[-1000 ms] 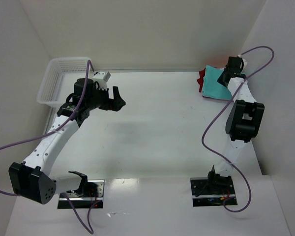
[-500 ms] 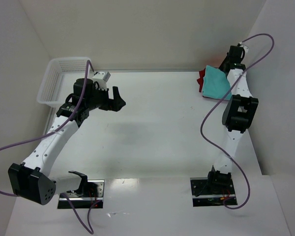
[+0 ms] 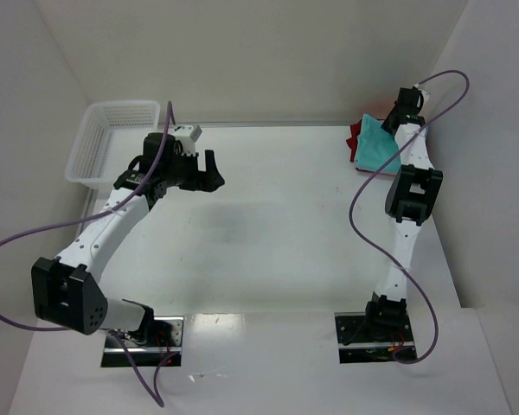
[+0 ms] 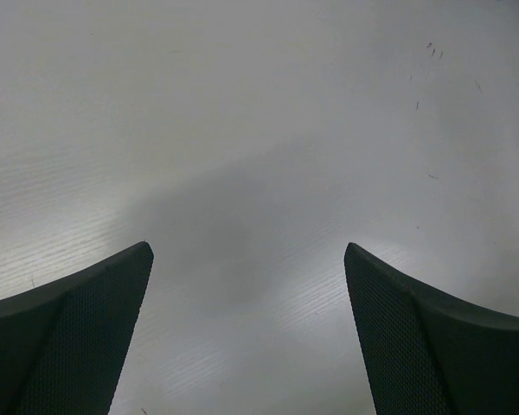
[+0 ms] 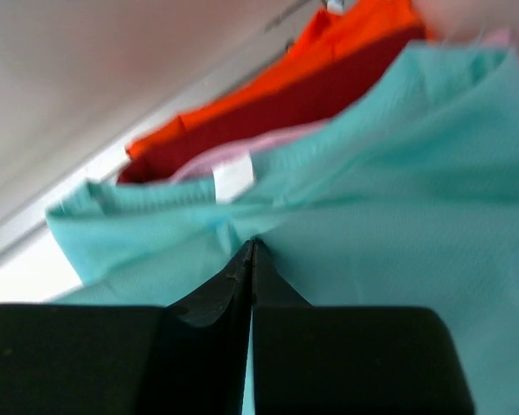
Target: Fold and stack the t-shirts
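Teal t-shirt [image 3: 376,149]: tops the stack at two o'clock on the surface [image 3: 277,233], over a pink t-shirt [image 5: 242,145] and a red t-shirt [image 5: 311,95]
Right fingers [image 5: 212,298]: clenched, gripping nothing, over the teal cloth
Left fingers [image 4: 86,320]: spread wide, gripping nothing, over the surface at eleven o'clock
Basket [image 3: 112,117]: white mesh, at ten o'clock

teal shirt [image 5: 398,173]: plain teal-green, fine knit texture; small white label [image 5: 233,177] at collar.
pink shirt [image 5: 242,145]: pale pink, only a thin edge shows.
red shirt [image 5: 268,99]: deep red, upper fold brighter orange-red.
right tool [image 5: 252,246]: black.
left tool [image 4: 246,248]: black; fingers [image 4: 78,328] carry a fine dotted grid.
desk [image 3: 285,216]: white.
basket [image 3: 85,147]: white mesh.
cables [image 3: 353,216]: purple.
arms [image 3: 104,238]: white, black joints.
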